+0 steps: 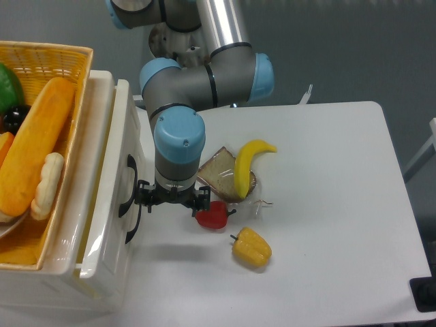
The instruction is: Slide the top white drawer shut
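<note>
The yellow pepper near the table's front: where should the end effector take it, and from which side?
Probably from straight above, fingers closing across the middle of the yellow pepper. It lies on its side with open table around it, stem toward the red pepper, so the body's shorter width looks easiest to span.
</note>
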### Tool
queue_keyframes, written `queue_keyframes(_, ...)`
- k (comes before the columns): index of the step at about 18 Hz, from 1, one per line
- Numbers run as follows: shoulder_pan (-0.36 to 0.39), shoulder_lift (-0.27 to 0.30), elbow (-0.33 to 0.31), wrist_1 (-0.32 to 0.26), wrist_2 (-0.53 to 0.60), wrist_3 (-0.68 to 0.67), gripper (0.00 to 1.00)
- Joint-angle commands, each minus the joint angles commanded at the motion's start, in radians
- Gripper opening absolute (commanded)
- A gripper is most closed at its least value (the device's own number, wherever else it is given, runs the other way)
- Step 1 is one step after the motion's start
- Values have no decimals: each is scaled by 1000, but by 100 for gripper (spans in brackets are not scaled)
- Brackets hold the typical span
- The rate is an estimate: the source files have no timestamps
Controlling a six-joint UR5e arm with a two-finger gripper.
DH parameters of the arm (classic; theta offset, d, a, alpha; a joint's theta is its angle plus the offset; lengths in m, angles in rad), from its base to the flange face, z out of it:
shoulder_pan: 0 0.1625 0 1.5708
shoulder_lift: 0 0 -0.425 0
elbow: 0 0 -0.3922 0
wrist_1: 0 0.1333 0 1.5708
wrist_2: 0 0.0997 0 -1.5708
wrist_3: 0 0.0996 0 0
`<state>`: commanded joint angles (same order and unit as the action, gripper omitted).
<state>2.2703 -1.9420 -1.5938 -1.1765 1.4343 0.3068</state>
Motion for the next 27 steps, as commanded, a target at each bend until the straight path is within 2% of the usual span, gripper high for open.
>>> queue_keyframes(27,14,21,-6,-8,-11,-15,100)
